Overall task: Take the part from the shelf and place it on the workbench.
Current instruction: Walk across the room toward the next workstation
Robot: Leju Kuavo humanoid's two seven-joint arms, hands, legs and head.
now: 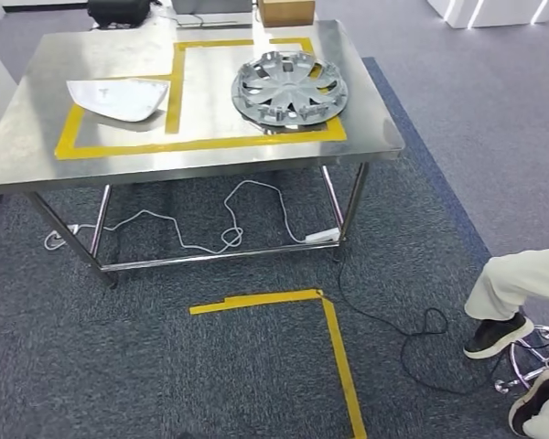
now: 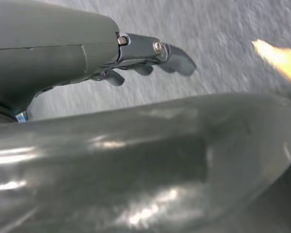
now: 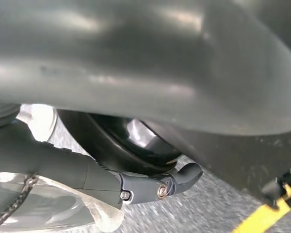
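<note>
Brushed steel workbench (image 1: pixel 209 160), glossy silver plastic hubcap (image 1: pixel 289 90), rough grey carpet (image 1: pixel 155 366).

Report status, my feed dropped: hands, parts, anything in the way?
Left hand open, empty. Right hand unclear. Hubcap and white panel on bench. Person's feet, cable on floor, right.

Bright even light, glare on the steel workbench (image 1: pixel 369 119), wrist views blurred and smeared.

Grey left hand (image 2: pixel 100 53) with dark fingers (image 2: pixel 173 57), silver screws; right hand (image 3: pixel 100 174) alike, dark grey, screwed.
</note>
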